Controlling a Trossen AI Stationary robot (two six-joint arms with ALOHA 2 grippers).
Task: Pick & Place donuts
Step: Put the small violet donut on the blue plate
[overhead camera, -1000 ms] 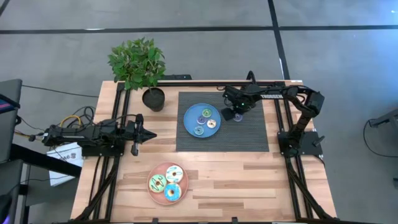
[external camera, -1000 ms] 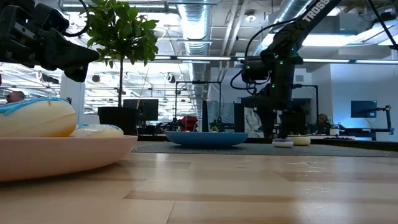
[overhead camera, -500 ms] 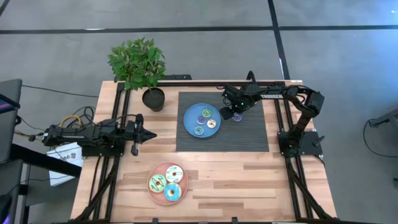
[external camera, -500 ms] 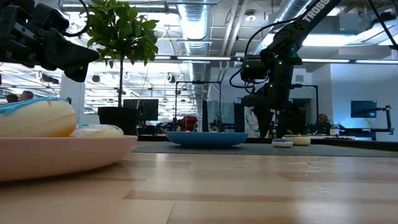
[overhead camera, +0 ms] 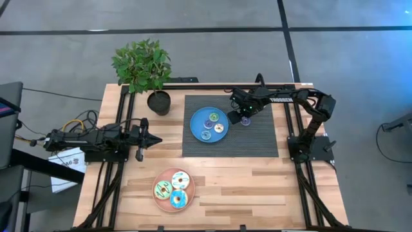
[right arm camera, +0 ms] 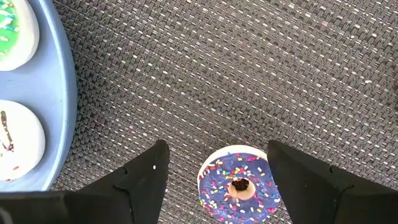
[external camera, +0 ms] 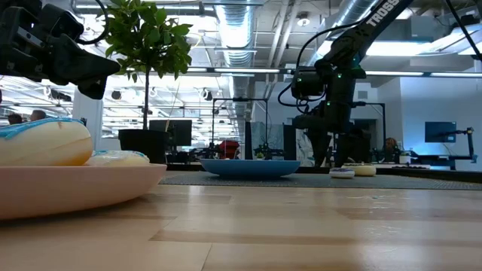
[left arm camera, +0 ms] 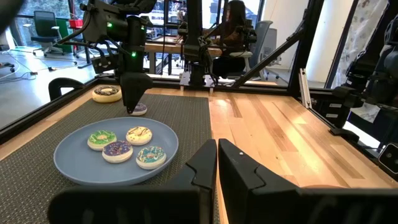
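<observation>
My right gripper (right arm camera: 217,157) is open and hangs fingers down over the dark mat, just right of the blue plate (overhead camera: 198,132). A purple mini donut with sprinkles (right arm camera: 239,185) lies flat on the mat below and between its fingers, untouched; it also shows in the high view (overhead camera: 246,121). A larger donut (left arm camera: 107,93) lies on the mat behind it. Several mini donuts (left arm camera: 127,146) lie on the blue plate. Three larger donuts (overhead camera: 172,189) lie on the pink plate (overhead camera: 156,198). My left gripper (overhead camera: 157,138) is shut and empty at the table's left.
A potted plant (overhead camera: 157,100) stands at the mat's far left corner. The dark woven mat (overhead camera: 257,145) has bare room right of and nearer than the blue plate. Bare wood lies right of the pink plate.
My right gripper has shifted slightly toward the table's left, toward the blue plate. The purple mini donut has stayed on the mat.
</observation>
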